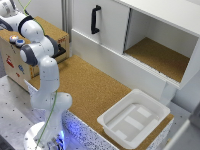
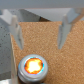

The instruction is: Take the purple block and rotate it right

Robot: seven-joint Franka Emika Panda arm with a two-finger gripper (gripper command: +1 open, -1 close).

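In the exterior view the white arm (image 1: 47, 75) rises from its base at the exterior view's left and bends up into the top corner; the pincer at its end cannot be made out there. A wooden box (image 1: 11, 56) stands right behind the arm, close to where its upper end reaches. The cork table (image 1: 95, 90) runs away from the arm toward the exterior view's right. A white cabinet (image 1: 115, 27) with a black handle (image 1: 95, 19) stands along the table's far edge, away from the arm's end; its open compartment (image 1: 160, 55) has a cork floor. A white tray (image 1: 116, 106) sits at the table's near corner, well apart from the arm's end.

In the wrist view the pincer (image 2: 40, 46) stands wide, its two fingers (image 2: 16, 32) far apart and holding nothing. Cork lies under and between them. A round metal-rimmed thing with an orange glow (image 2: 33, 66) sits beneath the wrist, on the camera's side of the fingertips and touching neither finger; what it is cannot be told.

The purple block shows in neither view, so its place relative to the pincer cannot be told.
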